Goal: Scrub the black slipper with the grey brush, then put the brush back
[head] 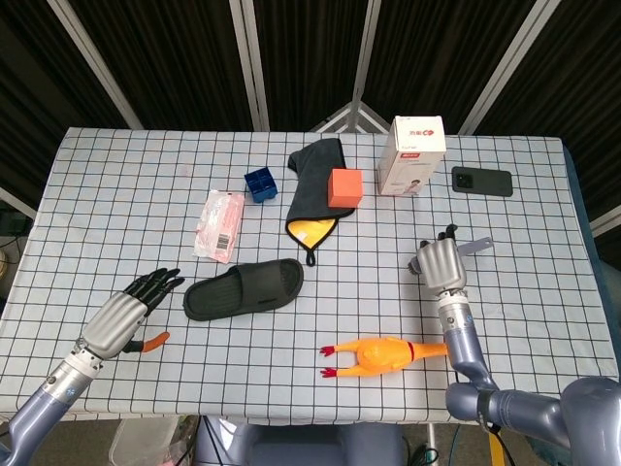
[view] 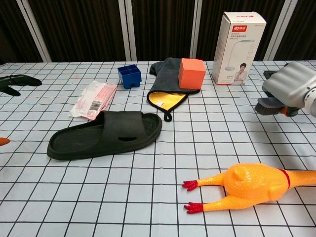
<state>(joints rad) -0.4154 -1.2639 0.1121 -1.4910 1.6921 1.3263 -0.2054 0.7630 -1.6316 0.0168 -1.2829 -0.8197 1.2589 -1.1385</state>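
The black slipper [head: 244,288] [view: 105,134] lies flat on the checked table, left of centre, with no hand on it. My right hand [head: 440,263] [view: 292,88] grips the grey brush [view: 269,105], bristles down, just above the table at the right, well clear of the slipper. Its handle [head: 473,247] sticks out to the right of the hand. My left hand [head: 123,314] [view: 15,82] hovers to the left of the slipper with fingers spread and holds nothing.
A rubber chicken [head: 383,354] [view: 249,186] lies near the front edge. A dark cloth [head: 312,188], orange cube [head: 345,186], blue box [head: 260,183], white carton [head: 416,154], phone [head: 481,181] and pink packet [head: 220,224] sit further back. The orange object [head: 151,340] at my left hand is its thumb.
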